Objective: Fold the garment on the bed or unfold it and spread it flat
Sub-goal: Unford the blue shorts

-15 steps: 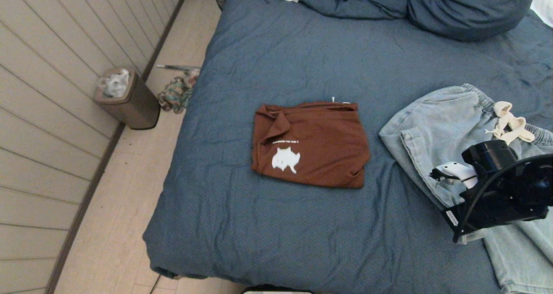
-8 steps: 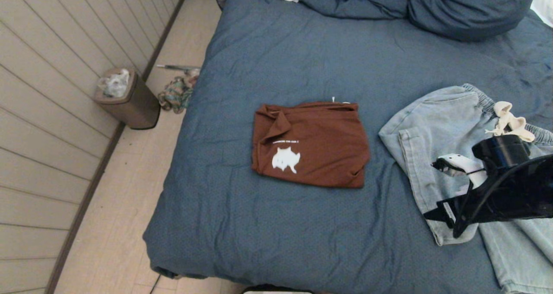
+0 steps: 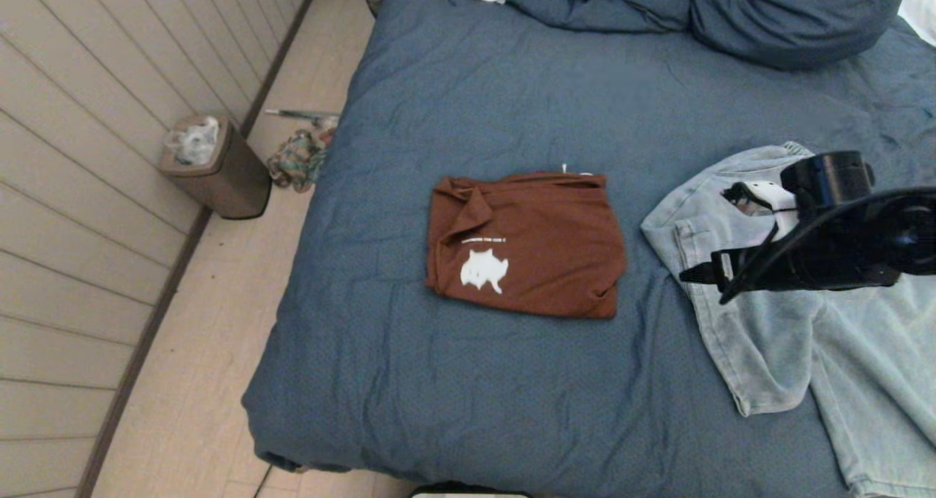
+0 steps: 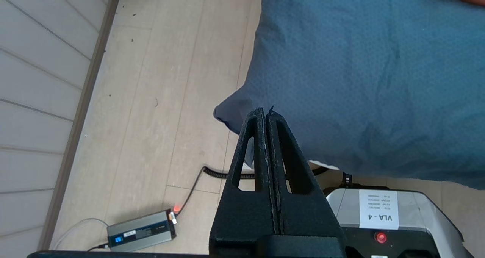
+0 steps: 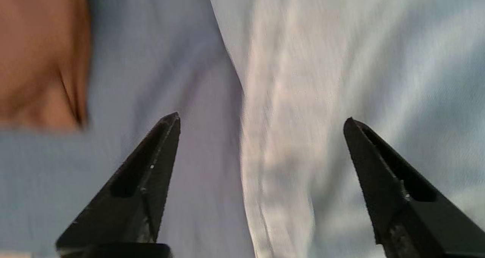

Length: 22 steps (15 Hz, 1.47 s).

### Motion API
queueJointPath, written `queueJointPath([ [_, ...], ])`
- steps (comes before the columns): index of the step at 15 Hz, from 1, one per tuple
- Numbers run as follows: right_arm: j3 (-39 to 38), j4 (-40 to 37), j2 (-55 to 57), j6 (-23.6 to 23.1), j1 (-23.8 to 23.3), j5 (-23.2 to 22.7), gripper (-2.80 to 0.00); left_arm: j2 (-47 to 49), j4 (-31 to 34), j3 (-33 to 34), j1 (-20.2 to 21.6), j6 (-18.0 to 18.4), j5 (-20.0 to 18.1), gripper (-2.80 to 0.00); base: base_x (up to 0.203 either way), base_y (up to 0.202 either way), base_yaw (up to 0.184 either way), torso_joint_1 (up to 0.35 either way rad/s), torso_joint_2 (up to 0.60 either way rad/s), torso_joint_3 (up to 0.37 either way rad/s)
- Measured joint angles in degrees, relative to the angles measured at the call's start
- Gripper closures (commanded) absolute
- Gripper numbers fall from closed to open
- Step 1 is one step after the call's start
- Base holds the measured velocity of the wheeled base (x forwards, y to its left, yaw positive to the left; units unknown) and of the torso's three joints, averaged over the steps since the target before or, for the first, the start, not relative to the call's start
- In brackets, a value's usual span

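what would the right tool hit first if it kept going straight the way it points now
Probably the pale blue denim shorts: the open right tool points down at their edge, with the slate-blue bed cover beside it. Depth is unclear.

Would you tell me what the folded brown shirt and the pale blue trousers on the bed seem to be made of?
The folded brown shirt looks like soft matte knit, probably cotton jersey: limp folds, printed white motif. The pale blue trousers look like washed denim, judging by faded tone and stitched hems.
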<state>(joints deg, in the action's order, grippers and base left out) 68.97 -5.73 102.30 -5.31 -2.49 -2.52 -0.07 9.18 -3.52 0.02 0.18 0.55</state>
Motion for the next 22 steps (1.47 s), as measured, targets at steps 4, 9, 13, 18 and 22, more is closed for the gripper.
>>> queueJointPath([
  [4, 11.24, -0.17, 6.29, 0.82, 2.84, 6.61, 0.0, 0.0, 0.02, 0.0, 0.0, -0.01, 0.02, 0.0, 0.0, 0.0, 0.0, 0.0, 0.0, 0.0],
  [9, 17.55, -0.13, 8.89, 0.85, 4.15, 11.96, 0.0, 0.0, 0.0, 0.0, 0.0, -0.01, 0.0, 0.0, 0.0, 0.0, 0.0, 0.0, 0.0, 0.0],
  [13, 17.91, -0.16, 9.48, 0.85, 4.27, 12.44, 0.0, 0.0, 0.0, 0.0, 0.0, 0.0, -0.02, 0.0, 0.0, 0.0, 0.0, 0.0, 0.0, 0.0],
  [18, 17.19, -0.05, 9.75, -0.22, 5.13, 13.26, -2.8, 0.0, -0.09, 0.07, 0.0, -0.02, -0.02, 0.0, 0.0, 0.0, 0.0, 0.0, 0.0, 0.0],
  [22, 17.79, 0.26, 11.18, -0.2, 5.16, 13.59, -2.8, 0.0, -0.01, 0.02, -0.02, 0.0, 0.0, 0.0, 0.0, 0.0, 0.0, 0.0, 0.0, 0.0],
])
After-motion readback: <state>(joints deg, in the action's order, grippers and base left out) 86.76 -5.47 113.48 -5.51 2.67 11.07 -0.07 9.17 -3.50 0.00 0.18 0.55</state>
